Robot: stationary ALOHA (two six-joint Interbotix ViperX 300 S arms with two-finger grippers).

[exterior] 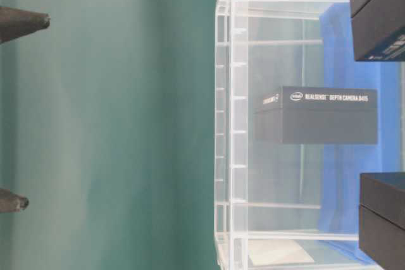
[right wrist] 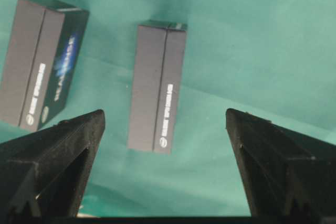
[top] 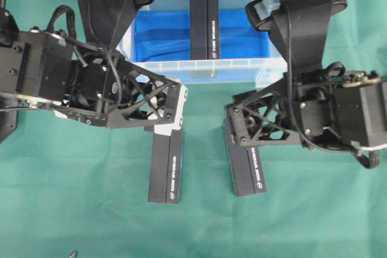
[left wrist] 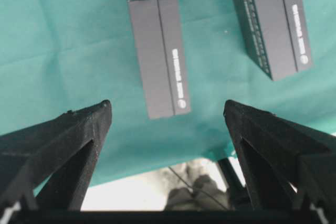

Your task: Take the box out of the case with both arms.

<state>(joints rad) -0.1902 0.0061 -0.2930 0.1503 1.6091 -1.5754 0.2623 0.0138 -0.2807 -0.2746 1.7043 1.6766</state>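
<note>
Black RealSense box (top: 204, 25) inside case (top: 266, 64), far table edge. Two more boxes (top: 166, 170) (top: 247, 167) on green cloth (top: 72, 197). Left gripper (left wrist: 168, 111), right gripper (right wrist: 165, 119) spread wide, empty.

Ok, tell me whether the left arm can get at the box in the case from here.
Probably yes: the case has no lid, the box stands exposed mid-bin, and the left pincer is open and empty, hovering over the cloth outside.

The box (exterior: 316, 115) inside the case (exterior: 231, 124) reads "intel REALSENSE DEPTH CAMERA D415".
</note>
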